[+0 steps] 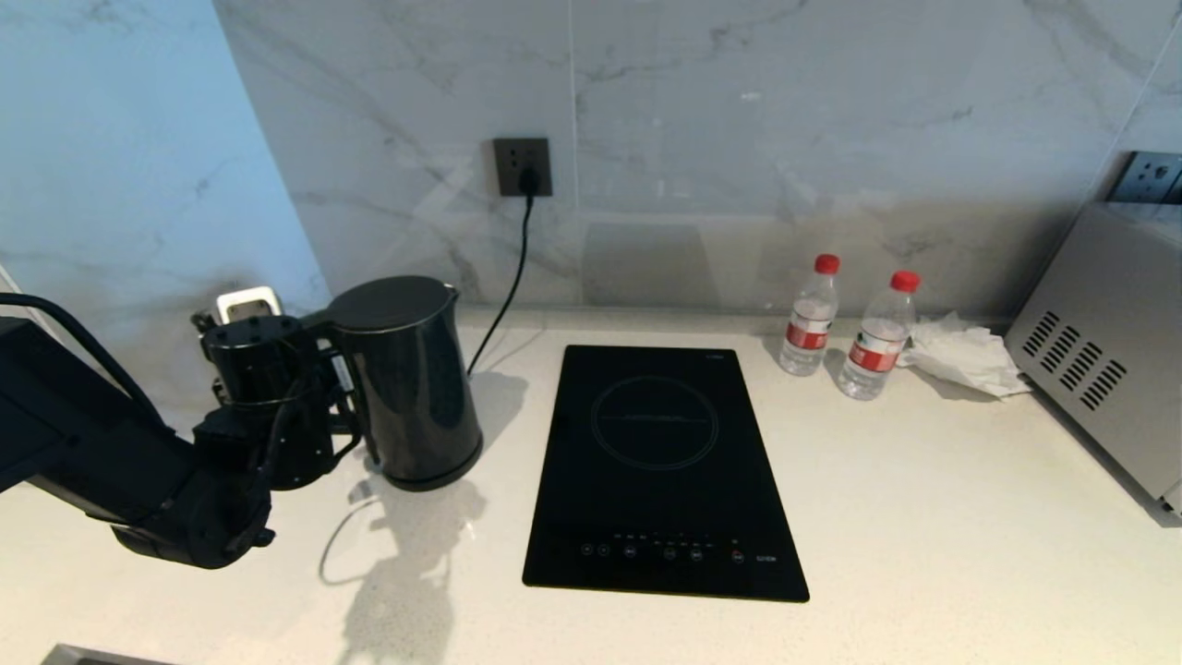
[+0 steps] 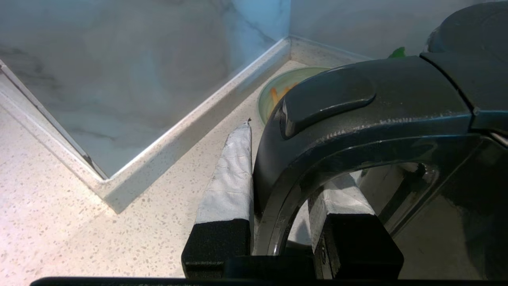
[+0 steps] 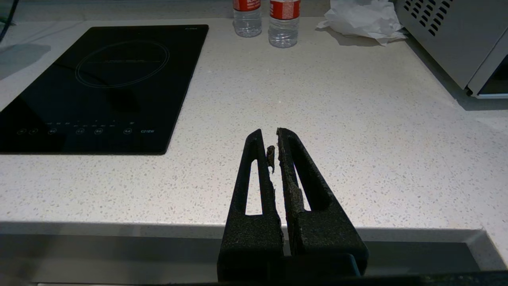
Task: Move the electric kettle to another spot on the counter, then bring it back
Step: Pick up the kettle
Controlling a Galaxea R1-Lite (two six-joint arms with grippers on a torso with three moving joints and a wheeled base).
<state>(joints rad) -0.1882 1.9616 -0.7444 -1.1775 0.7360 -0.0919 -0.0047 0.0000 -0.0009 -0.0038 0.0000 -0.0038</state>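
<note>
The glossy black electric kettle [image 1: 411,374] stands upright on the left part of the off-white speckled counter [image 1: 923,517], beside the hob. My left gripper [image 1: 343,399] reaches in from the left and is shut on the kettle's loop handle [image 2: 357,119]. In the left wrist view my left gripper [image 2: 289,159] has one taped finger [image 2: 232,178] outside the loop and the other finger [image 2: 341,194] inside it, both pressed against the handle. My right gripper [image 3: 274,137] hangs shut and empty over the counter's front edge, out of the head view.
A black induction hob [image 1: 660,462] lies mid-counter. Two red-capped water bottles [image 1: 813,319] and a crumpled tissue [image 1: 960,356] stand at the back right, next to a silver appliance [image 1: 1108,369]. A black cord [image 1: 508,296] runs from the wall socket. A green dish [image 2: 278,85] sits in the corner.
</note>
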